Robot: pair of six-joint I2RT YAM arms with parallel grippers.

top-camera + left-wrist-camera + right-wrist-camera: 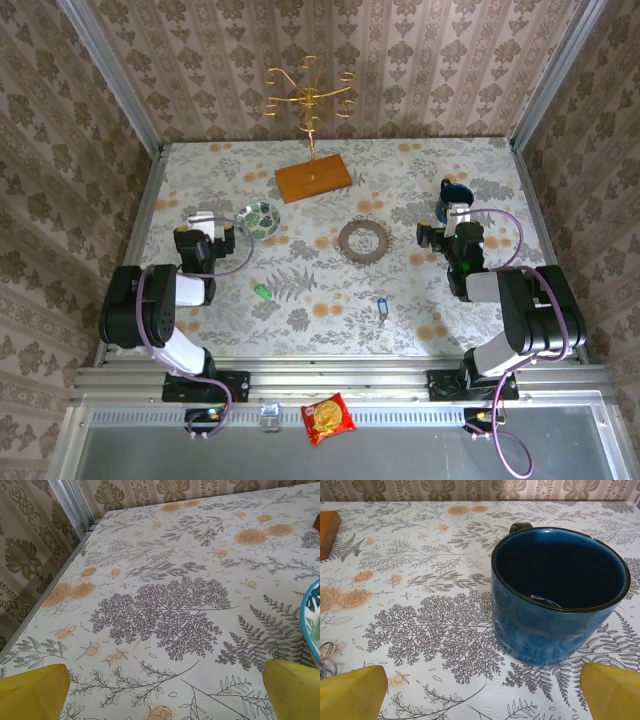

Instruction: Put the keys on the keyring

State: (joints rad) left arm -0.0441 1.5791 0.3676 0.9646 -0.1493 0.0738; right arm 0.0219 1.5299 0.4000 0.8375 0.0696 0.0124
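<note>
On the flowered surface (320, 285) the keyring (363, 240) is seen lying flat, a little right of the middle of the top view, with nothing through its hole. The green key (261, 292) is found to the lower left of it and the blue key (381, 309) below it, slightly to the right; both keys are lying apart from the ring and apart from each other. The left jaws are placed at the left of the top view, just beside a green and white bowl (259, 217). In the left wrist view they are spread wide, with the yellow fingertips (32, 690) in the lower corners and only bare surface between them, while the rim of the bowl (307, 625) is cut by the right edge. The right jaws are placed at the right of the top view, near a dark blue mug (453, 193). In the right wrist view they are released as well, nothing is grasped, and the mug (555, 595) is standing upright ahead of them. A wooden base (313, 178) with a thin golden stand (310, 95) is set at the upper middle. A red and yellow snack packet (328, 418) is lying at the bottom middle, below the surface edge.
</note>
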